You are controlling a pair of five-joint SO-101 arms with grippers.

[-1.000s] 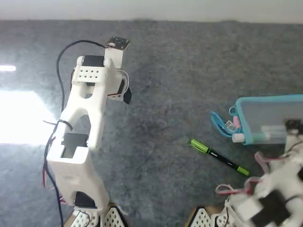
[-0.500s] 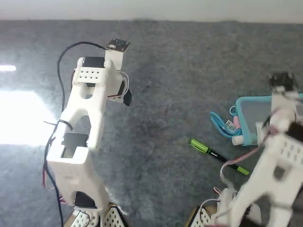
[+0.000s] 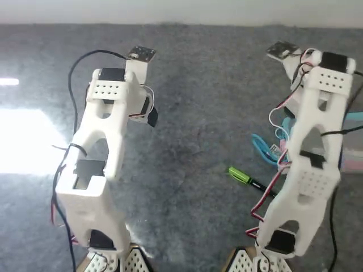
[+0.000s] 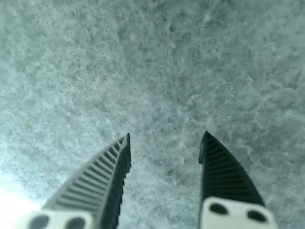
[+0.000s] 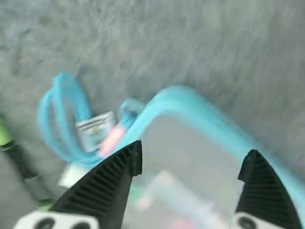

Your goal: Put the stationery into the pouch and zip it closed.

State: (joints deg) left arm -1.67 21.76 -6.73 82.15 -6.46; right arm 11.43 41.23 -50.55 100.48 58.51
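Note:
A light blue pouch (image 5: 200, 124) with a clear side lies on the grey carpet at the right; in the high view its edge (image 3: 356, 120) pokes out behind the right arm. A blue loop strap (image 3: 262, 148) with a white tag trails from its end. A green and black pen (image 3: 248, 179) lies on the carpet just in front of the strap. My right gripper (image 5: 190, 164) hovers open over the pouch's strap end. My left gripper (image 4: 164, 145) stands open above bare carpet at the far left, far from the pouch, with nothing between its fingers.
Grey carpet (image 3: 204, 107) covers the table, with a bright glare patch (image 3: 22, 139) at the left edge. The two arm bases (image 3: 187, 262) stand at the front edge. Open carpet lies between the arms.
The right arm has swung up from the front right corner and stretched out over the pouch, now hiding most of it and part of the pen. The left arm has not moved.

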